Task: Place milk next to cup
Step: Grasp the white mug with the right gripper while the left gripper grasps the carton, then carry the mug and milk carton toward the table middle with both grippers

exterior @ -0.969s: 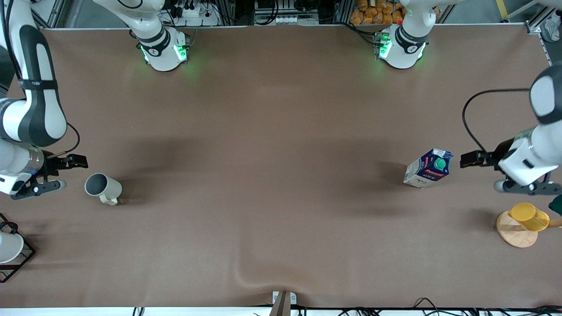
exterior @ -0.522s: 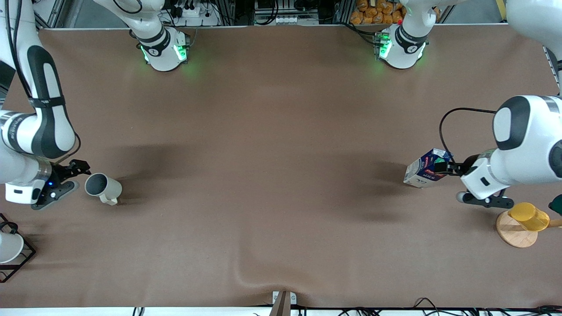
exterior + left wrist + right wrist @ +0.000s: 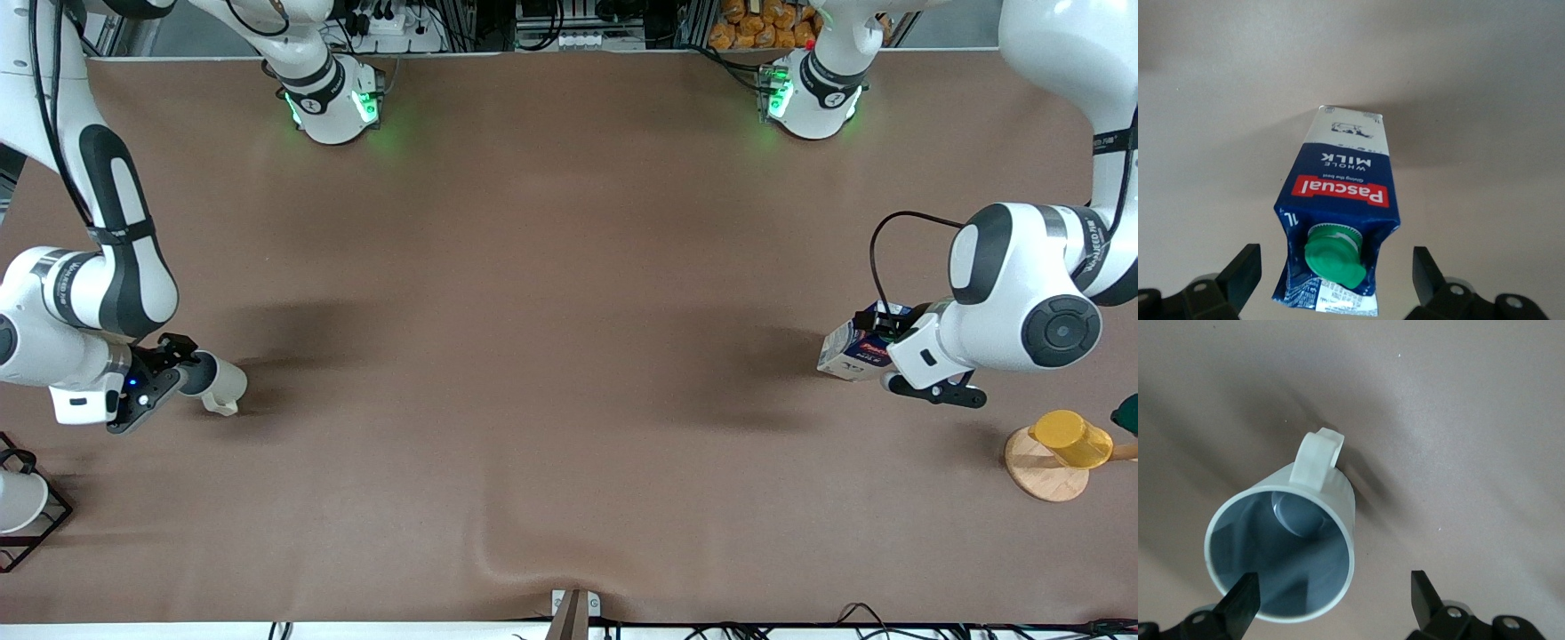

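1. Left gripper (image 3: 1331, 277), fingers spread apart, flanks the capped top of the milk (image 3: 1338, 213), standing on the table (image 3: 551, 356).
2. Right gripper (image 3: 1331, 600), also spread, straddles the rim of the cup (image 3: 1288, 543).

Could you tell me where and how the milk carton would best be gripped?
Probably across the milk's flat side panels just below the green cap, coming from above. It stands upright, and the open left tool already straddles it there; the sloped gable top looks likelier to slip.
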`<state>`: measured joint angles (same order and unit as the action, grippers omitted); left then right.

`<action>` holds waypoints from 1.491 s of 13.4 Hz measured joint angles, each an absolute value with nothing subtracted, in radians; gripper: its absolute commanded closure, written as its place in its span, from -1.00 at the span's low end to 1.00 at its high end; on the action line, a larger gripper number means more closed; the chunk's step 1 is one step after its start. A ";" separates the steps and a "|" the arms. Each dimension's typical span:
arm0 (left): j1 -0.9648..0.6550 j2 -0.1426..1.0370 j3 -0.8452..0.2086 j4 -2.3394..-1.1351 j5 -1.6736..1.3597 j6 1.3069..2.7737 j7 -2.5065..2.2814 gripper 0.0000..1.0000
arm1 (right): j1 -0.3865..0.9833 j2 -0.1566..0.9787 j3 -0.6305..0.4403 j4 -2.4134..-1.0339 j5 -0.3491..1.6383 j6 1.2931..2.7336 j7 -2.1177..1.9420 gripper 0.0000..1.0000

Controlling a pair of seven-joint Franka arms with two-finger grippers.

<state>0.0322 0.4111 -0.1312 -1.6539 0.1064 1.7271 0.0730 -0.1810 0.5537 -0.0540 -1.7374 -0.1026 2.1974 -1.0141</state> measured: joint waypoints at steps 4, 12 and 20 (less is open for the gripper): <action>0.024 0.411 -0.133 -1.658 0.110 1.710 0.073 -1.00 | -0.183 0.564 -0.056 -1.737 -0.103 2.201 -1.014 0.81; 0.030 0.438 -0.129 -1.668 0.133 1.711 0.073 -0.39 | -0.162 0.565 -0.045 -1.704 -0.102 2.212 -1.101 1.00; 0.025 0.437 -0.129 -1.648 0.148 1.717 0.031 0.25 | -0.081 0.565 0.115 -1.524 0.038 2.061 -1.258 1.00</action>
